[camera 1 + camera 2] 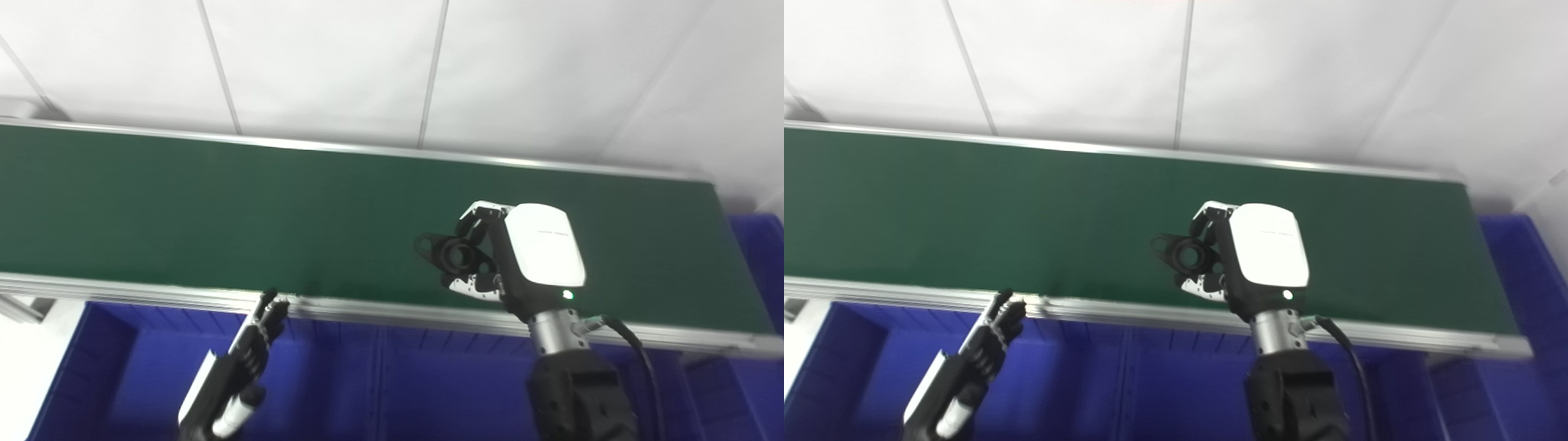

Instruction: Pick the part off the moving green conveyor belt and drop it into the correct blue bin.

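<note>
A black ring-shaped part with lugs (452, 252) is held in my right hand (520, 254) over the green conveyor belt (214, 208); it also shows in the right eye view (1185, 252). The right hand's fingers are closed around the part's right side, with the white back of the hand facing me. My left hand (245, 361) is low at the front, over a blue bin (153, 373), fingers straight and apart, holding nothing. Its fingertips reach up to the belt's near rail.
The belt's near aluminium rail (398, 313) runs across the front. Blue bins lie below it, with a divider wall (380, 386) between two of them, and another blue bin (759, 257) at the belt's right end. A white wall is behind the belt.
</note>
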`<state>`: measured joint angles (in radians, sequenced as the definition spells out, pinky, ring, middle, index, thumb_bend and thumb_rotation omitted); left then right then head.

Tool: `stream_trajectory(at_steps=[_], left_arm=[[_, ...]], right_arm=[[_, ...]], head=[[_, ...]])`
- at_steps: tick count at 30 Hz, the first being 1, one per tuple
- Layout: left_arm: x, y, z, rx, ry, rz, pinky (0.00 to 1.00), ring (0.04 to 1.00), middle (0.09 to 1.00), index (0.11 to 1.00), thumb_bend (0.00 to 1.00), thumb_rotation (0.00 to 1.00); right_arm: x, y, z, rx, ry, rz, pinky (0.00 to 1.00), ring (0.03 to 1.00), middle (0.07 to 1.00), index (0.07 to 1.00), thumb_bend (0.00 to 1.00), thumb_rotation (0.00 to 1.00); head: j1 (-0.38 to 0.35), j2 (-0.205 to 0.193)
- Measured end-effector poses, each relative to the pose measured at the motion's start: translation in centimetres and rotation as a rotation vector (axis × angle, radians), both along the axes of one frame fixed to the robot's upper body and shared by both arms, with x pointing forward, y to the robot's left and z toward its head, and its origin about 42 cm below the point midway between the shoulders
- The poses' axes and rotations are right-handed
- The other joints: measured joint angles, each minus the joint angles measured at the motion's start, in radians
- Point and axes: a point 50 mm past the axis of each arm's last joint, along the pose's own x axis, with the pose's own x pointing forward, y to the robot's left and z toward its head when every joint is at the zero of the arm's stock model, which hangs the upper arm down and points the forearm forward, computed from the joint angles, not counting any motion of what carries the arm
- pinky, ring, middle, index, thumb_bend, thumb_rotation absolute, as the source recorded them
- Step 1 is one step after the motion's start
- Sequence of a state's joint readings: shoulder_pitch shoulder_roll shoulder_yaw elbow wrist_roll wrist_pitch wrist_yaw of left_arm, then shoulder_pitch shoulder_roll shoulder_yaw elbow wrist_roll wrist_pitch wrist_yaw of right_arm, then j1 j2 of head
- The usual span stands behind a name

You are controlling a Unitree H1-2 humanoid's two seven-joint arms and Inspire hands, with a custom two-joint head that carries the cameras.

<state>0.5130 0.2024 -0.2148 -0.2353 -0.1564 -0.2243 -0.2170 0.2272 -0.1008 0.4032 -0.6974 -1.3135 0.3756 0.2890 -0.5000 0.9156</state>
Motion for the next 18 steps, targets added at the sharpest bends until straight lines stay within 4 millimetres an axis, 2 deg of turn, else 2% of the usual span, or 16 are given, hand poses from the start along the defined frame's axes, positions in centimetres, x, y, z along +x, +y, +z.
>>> stream_trajectory(at_steps=[4, 7, 11, 18], left_arm=[[0.3, 0.9, 0.7, -0.002, 0.013, 0.007, 0.96, 0.962, 0.948, 1.0, 0.8, 0.8], [0.4, 1.5, 1.2, -0.003, 0.013, 0.005, 0.95, 0.956, 0.939, 1.0, 0.81, 0.77], [0.7, 1.7, 1.5, -0.003, 0.028, 0.006, 0.92, 0.941, 0.927, 1.0, 0.82, 0.77], [1.0, 1.7, 1.8, -0.001, 0.033, 0.003, 0.93, 0.943, 0.93, 1.0, 0.79, 0.77]], right_arm=[[-3.4, 0.0, -1.6, -0.001, 0.119, -0.058, 0.13, 0.185, 0.47, 0.485, 0.52, 0.0], [-4.8, 0.1, -3.2, -0.018, 0.169, -0.073, 0.14, 0.203, 0.47, 0.486, 0.52, 0.0], [-5.5, 0.1, -5.9, -0.052, 0.264, -0.088, 0.15, 0.219, 0.47, 0.486, 0.52, 0.0], [-5.3, 0.4, -9.6, -0.069, 0.44, -0.093, 0.2, 0.273, 0.474, 0.49, 0.52, 0.0]], head=[[-0.015, 0.031], [-0.019, 0.043], [-0.012, 0.054], [0.003, 0.055]])
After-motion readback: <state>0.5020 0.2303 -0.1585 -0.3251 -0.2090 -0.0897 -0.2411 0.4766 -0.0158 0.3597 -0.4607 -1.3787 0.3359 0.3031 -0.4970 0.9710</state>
